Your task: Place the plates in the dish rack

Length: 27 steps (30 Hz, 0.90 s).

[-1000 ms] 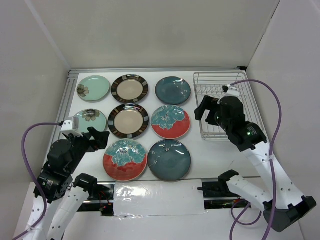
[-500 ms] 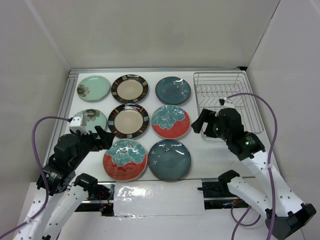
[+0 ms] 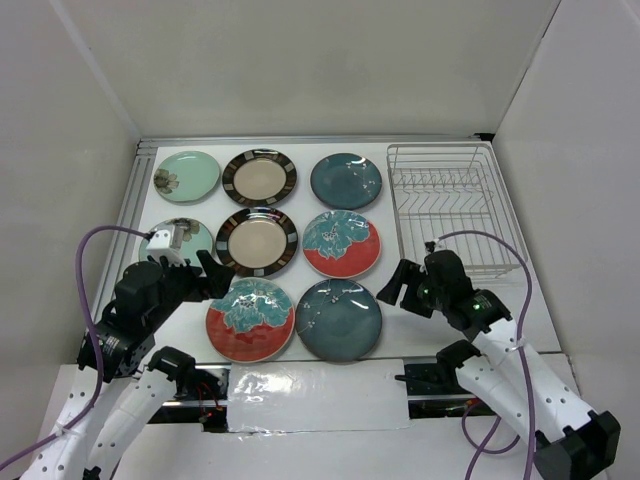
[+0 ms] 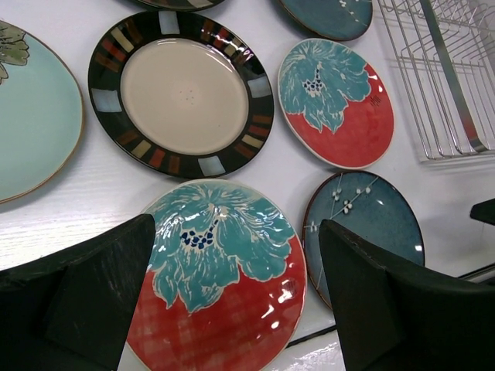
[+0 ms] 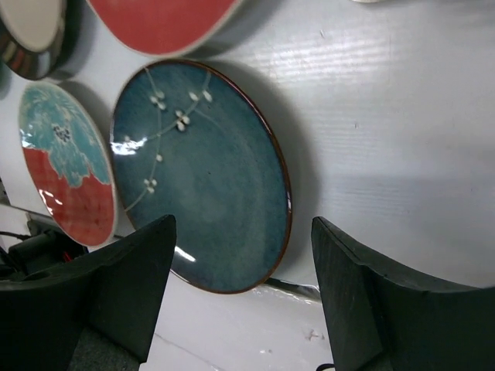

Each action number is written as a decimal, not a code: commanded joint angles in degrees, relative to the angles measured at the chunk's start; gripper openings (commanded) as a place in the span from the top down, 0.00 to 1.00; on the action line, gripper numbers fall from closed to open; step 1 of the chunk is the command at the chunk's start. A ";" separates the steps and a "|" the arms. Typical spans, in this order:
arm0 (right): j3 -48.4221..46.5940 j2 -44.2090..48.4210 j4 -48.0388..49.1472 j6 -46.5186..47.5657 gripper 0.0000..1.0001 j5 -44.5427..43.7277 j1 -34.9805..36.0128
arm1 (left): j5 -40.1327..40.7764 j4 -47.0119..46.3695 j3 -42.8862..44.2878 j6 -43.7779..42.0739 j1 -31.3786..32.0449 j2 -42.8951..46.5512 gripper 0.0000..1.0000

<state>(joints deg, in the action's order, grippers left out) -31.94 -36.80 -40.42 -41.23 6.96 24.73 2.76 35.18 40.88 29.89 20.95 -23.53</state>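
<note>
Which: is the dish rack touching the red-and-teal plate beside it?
Apart. The top view shows a white gap between the dish rack and that plate.

No word, number, label or brand can be read in any of the views. The only thing close to a sign is a small dark mark (image 4: 377, 99) on the red part of the farther red-and-teal plate (image 4: 340, 124), near its right rim in the left wrist view. It may be a stamp or a signature, but it is too small to read.
</note>
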 commanded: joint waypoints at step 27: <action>30.01 -4.68 41.91 -3.94 0.34 21.34 0.67 | -2.59 -1.96 1.83 -2.29 2.43 0.15 0.00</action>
<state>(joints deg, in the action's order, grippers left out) -4.45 -39.90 -3.81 -45.21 27.11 24.99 1.13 35.16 40.88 28.62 23.07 -23.53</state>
